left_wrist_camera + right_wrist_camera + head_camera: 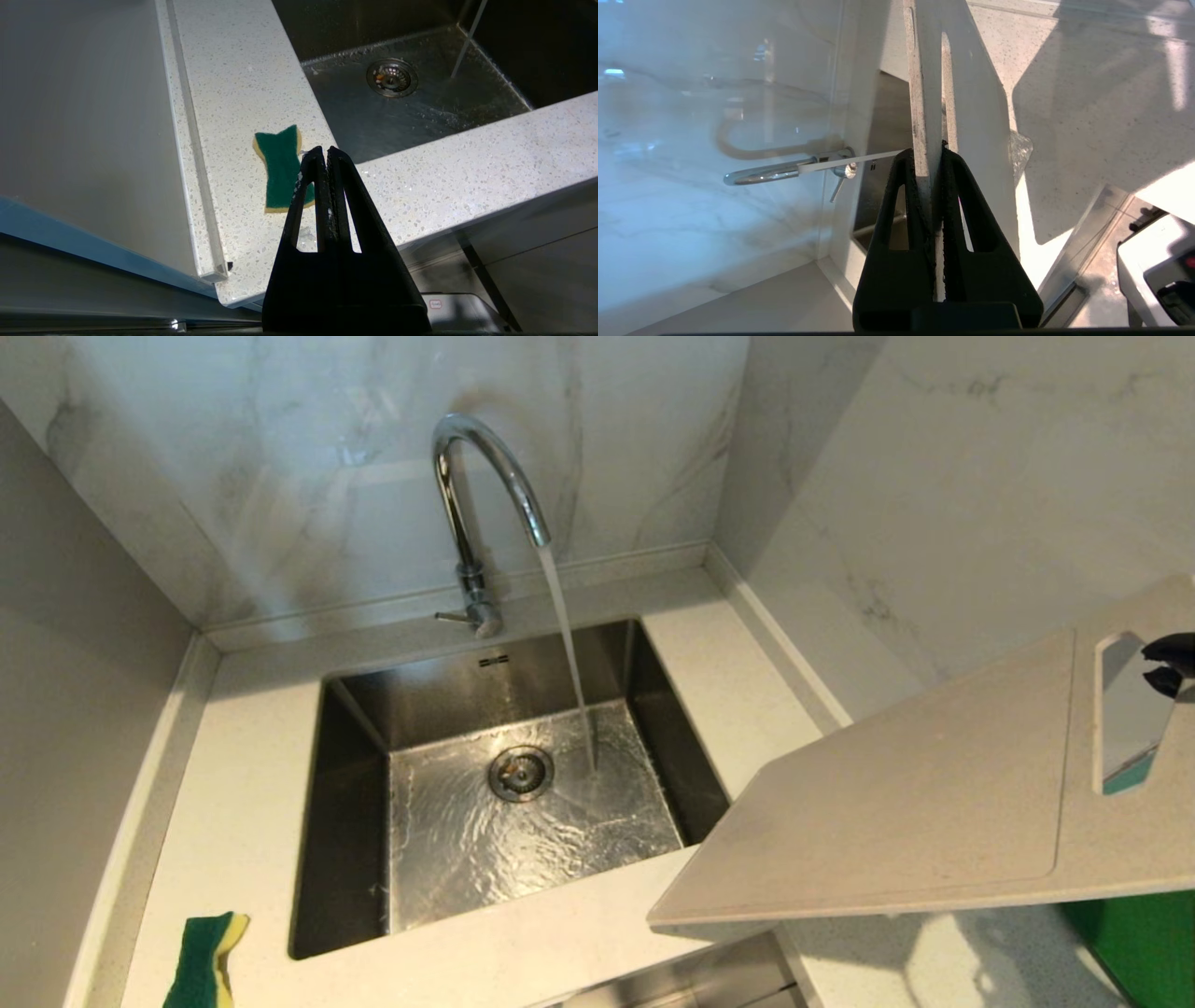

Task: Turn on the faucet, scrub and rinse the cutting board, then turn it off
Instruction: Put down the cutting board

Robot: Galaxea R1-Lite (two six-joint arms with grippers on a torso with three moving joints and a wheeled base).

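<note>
The chrome faucet (481,495) stands behind the sink (355,821) and water streams from its spout onto the basin floor beside the drain (521,773). The off-white cutting board (915,793) hangs tilted in the air over the counter to the right of the sink, its near corner reaching the sink's front right edge. My right gripper (930,156) is shut on the board's edge (924,102) by the handle cutout; its black tip shows at the head view's right edge (1172,665). My left gripper (324,151) is shut and empty, raised above the front of the counter.
A green and yellow sponge (207,959) lies on the counter at the front left of the sink, seen also in the left wrist view as the sponge (280,168). A green mat (1144,943) lies at the front right under the board. Marble walls close in the back and right.
</note>
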